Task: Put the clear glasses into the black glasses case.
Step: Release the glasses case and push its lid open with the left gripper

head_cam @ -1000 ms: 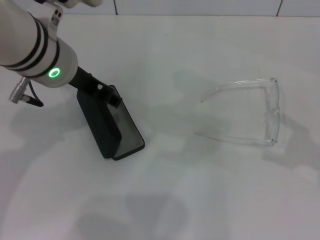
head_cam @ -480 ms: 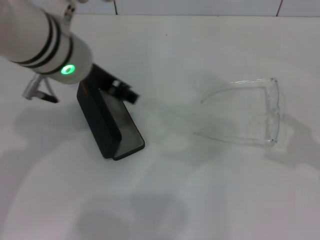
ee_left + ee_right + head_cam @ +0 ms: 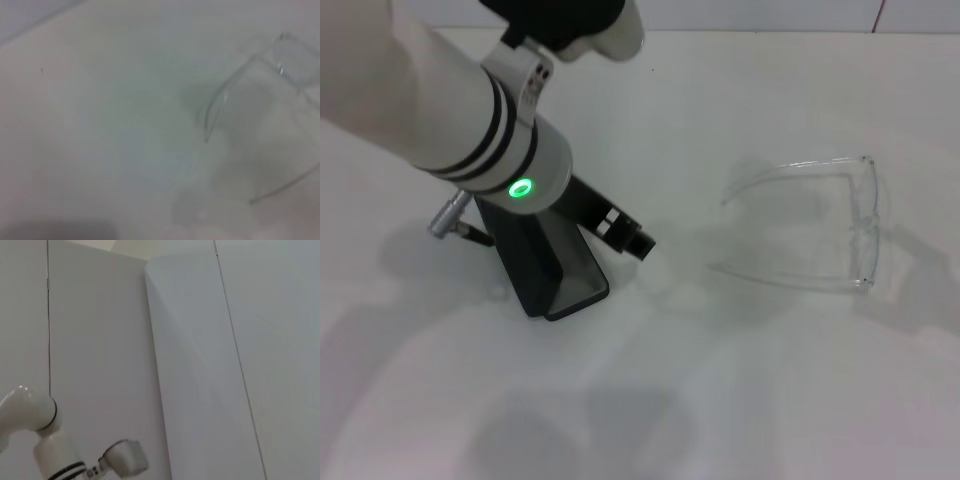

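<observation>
Black glasses case (image 3: pixel 545 265): open on table, behind and beneath the jaws. Left gripper (image 3: pixel 638 243): above table beyond case; jaw opening cannot be told, nothing seen held. Clear glasses (image 3: pixel 820 225): well ahead of jaws, arms pointing toward them. Advice: approach low and grasp one thin arm or the lens edge squarely.

No readable txt anywhere: black glasses case (image 3: pixel 535 270) shows no lettering from this side, clear glasses (image 3: pixel 840 225) right of it carry no mark, no labels or nos. legible.
</observation>
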Action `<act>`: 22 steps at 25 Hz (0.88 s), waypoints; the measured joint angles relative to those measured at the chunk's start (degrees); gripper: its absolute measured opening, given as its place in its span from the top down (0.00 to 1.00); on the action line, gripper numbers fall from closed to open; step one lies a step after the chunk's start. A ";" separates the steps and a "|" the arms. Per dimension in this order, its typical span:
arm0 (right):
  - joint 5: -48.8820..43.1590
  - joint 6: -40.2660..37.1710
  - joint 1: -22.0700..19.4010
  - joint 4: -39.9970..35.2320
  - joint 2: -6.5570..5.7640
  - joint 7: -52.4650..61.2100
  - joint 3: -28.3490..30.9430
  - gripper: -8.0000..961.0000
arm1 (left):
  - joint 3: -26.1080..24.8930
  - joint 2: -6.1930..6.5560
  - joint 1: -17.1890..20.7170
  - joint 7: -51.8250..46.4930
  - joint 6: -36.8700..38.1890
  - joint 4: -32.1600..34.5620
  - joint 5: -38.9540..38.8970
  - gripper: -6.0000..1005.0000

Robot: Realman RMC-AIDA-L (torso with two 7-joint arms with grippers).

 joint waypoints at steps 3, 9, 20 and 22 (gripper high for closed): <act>-0.02 -0.12 -0.05 0.03 0.00 -0.01 0.26 0.09 | 0.14 0.04 0.21 0.38 0.04 -1.46 0.14 0.32; -0.09 -0.38 -0.08 0.06 0.05 0.16 0.26 0.09 | 0.75 0.11 1.72 1.18 1.37 -1.94 0.69 0.32; 0.17 -1.27 -0.02 0.16 0.15 0.39 0.26 0.09 | 0.74 0.15 2.77 0.77 6.49 -0.46 1.05 0.32; 0.18 -1.42 0.02 0.16 0.18 0.40 0.26 0.09 | 0.70 0.15 2.81 0.68 7.23 -0.40 1.97 0.32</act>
